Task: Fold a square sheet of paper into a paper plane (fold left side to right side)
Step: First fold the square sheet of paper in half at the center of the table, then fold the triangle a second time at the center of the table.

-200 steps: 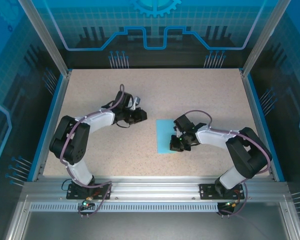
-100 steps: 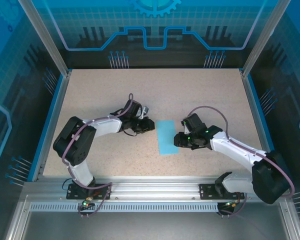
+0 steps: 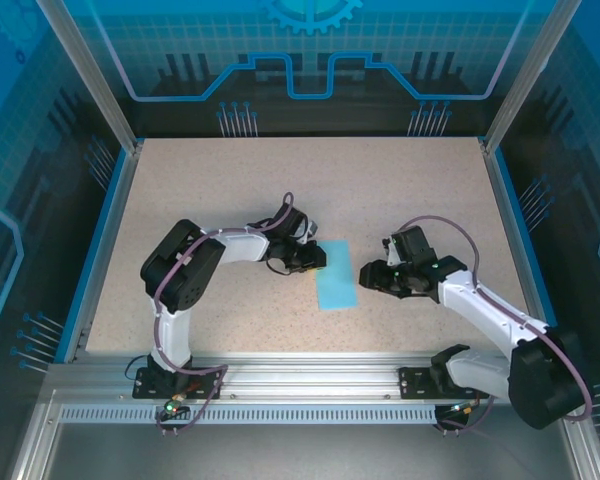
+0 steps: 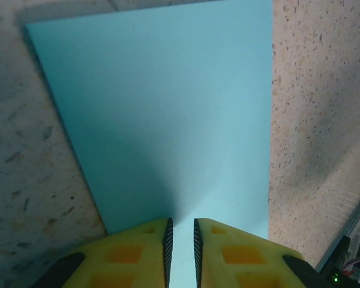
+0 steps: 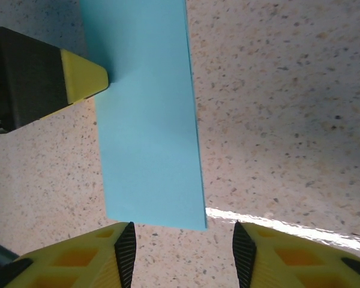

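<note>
Paper (image 3: 336, 276), light blue and folded into a tall narrow strip, lies flat on the speckled table (image 3: 420, 190) between the two arms. The left gripper (image 4: 182, 243) presses on its left edge, jaws almost together. The right gripper (image 5: 180, 249) sits just beside the right edge with jaws apart, holding nothing.

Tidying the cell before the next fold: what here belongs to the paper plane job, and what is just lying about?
Belongs to the job:
- folded cyan paper
- left claw, tips on the paper
- right claw, open beside it

Lying about:
- nothing loose on the table
</note>
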